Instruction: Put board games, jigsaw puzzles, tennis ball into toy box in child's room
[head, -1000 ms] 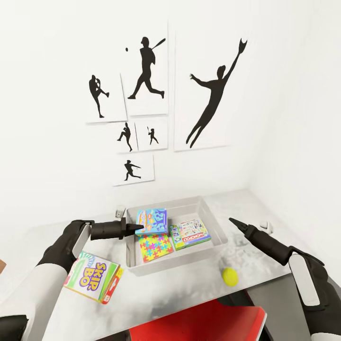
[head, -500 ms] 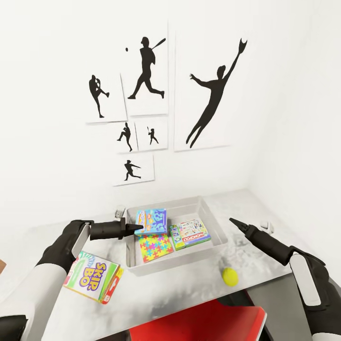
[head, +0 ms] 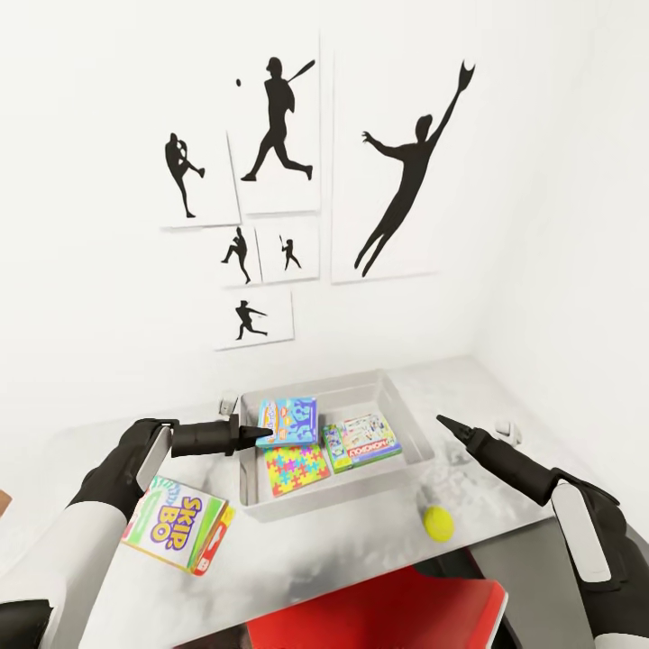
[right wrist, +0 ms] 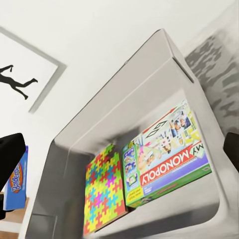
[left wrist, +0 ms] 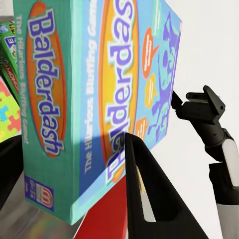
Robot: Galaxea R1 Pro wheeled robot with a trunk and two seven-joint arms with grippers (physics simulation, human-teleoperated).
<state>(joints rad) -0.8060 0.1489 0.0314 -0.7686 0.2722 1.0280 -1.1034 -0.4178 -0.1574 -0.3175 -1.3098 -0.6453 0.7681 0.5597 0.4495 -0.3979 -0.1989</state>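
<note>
The left claw (head: 255, 436) is pinching one edge of the light-blue Balderdash game box (head: 288, 422), holding it up over the shallow light-grey plastic toy box (head: 410, 440). Because the claw is gripping only an edge, the box may be tipping or slipping, and if it drops crooked it may be landing on the rim instead of inside. Under it are lying the bright many-coloured jigsaw square (head: 297, 470) and the green-white Monopoly box (head: 362, 442). The right claw (head: 443, 423) is hanging free with nothing in it; whether its fingers are apart, I cannot tell. The small yellow-green ball (head: 439, 523) is sitting near the front edge of the pale grey worktop (head: 491, 397) and could be rolling off if bumped. The white Skip-Bo box (head: 178, 537) is sitting out by the left arm.
</note>
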